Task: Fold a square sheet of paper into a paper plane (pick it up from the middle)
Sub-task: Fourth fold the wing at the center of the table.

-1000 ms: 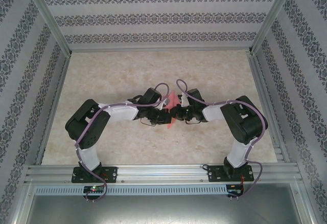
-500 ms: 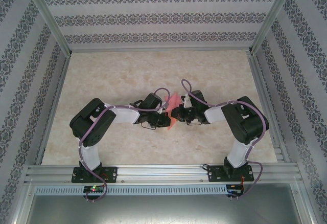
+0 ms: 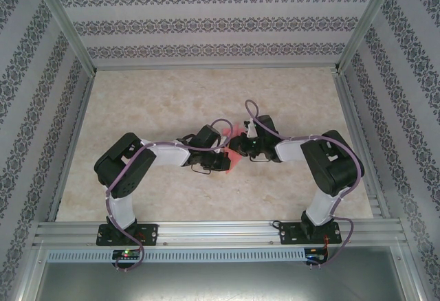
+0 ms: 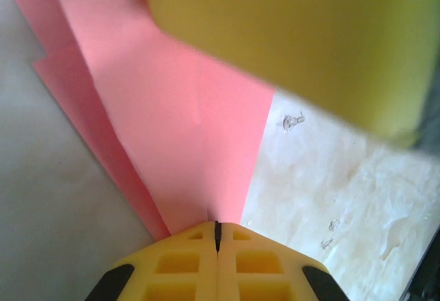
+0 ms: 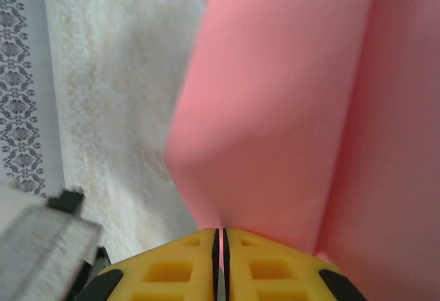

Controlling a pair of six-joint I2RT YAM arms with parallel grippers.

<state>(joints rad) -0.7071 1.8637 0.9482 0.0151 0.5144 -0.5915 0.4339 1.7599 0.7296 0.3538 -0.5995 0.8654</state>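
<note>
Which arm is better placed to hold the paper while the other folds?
Likely left: the left gripper is shut on the paper where its layers meet, a firm anchor. The right gripper is slightly open at a bent part.

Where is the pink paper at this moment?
In the top view the pink paper is near the middle of the table, between the two arms, pinched by the left gripper.

The paper [image 3: 236, 136] between left gripper [image 3: 226, 157] and right gripper [image 3: 240, 150]; table [image 3: 172, 95] beneath
</note>
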